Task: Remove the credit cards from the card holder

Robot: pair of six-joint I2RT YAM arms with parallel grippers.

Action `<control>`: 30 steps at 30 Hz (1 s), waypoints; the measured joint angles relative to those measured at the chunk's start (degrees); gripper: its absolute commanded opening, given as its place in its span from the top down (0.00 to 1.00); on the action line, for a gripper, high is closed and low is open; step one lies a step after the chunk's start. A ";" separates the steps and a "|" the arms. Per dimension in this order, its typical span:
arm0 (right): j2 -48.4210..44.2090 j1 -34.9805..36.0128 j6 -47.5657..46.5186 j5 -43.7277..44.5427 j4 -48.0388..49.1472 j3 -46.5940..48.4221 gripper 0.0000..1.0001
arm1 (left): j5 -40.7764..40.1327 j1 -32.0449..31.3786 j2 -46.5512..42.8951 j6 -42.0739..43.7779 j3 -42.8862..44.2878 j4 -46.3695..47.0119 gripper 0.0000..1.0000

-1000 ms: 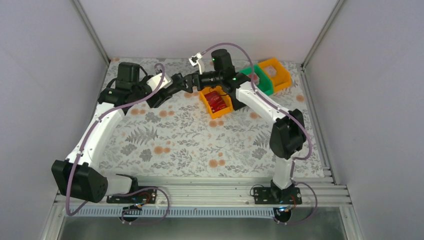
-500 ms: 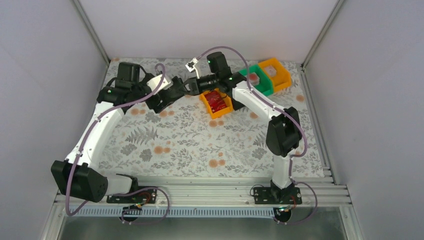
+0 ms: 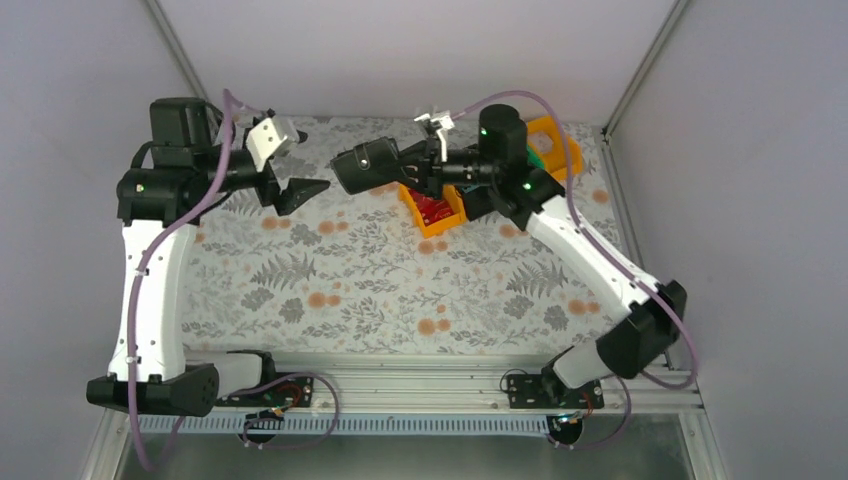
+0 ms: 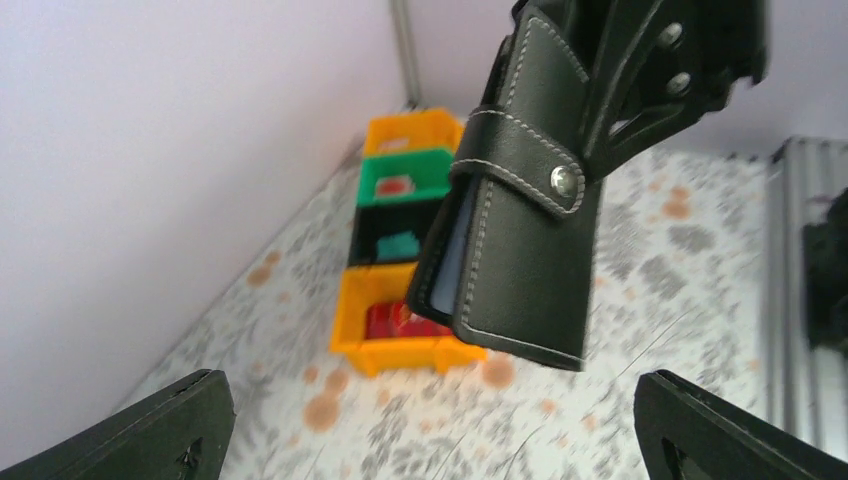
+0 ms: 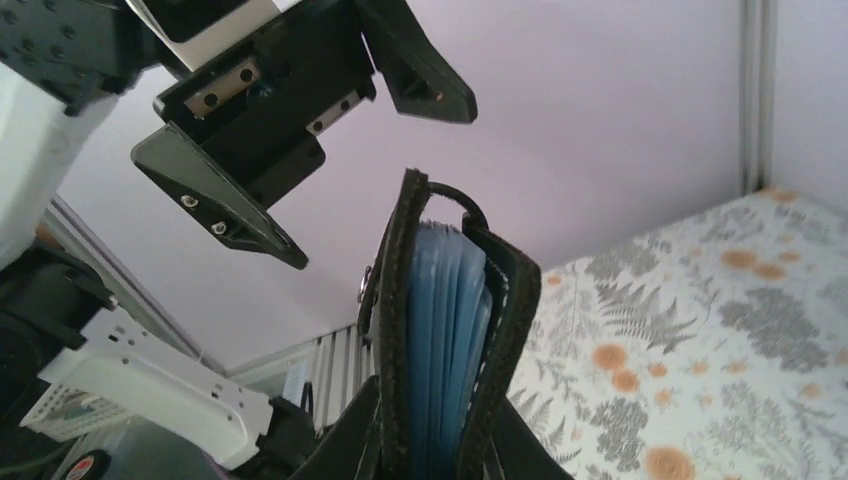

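Observation:
The card holder (image 3: 362,168) is a black stitched wallet, folded shut with its snap tab fastened, hanging in the air over the back of the table. My right gripper (image 3: 408,166) is shut on one end of it. In the right wrist view the holder (image 5: 395,300) stands between my right gripper's (image 5: 435,450) fingers, and pale blue credit cards (image 5: 445,320) show edge-on between its covers. My left gripper (image 3: 312,160) is open and empty, a short way left of the holder. In the left wrist view the holder (image 4: 520,200) hangs ahead of the left gripper (image 4: 430,385), not touching it.
A row of small bins sits at the back right: an orange bin (image 3: 432,210) with red contents, a black bin (image 4: 395,245), a green bin (image 4: 405,180) and another orange bin (image 3: 560,140). The floral cloth (image 3: 380,290) covers the table. White walls enclose the back and sides.
The two grippers met at the back of the table. The right one shut on the card holder; the left one opened and drew back to the left. Both arms now stand higher.

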 measured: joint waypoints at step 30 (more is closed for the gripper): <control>-7.69 5.01 2.64 4.50 21.44 -7.02 0.78 | 21.81 -6.05 -0.13 -20.44 -3.98 12.92 0.98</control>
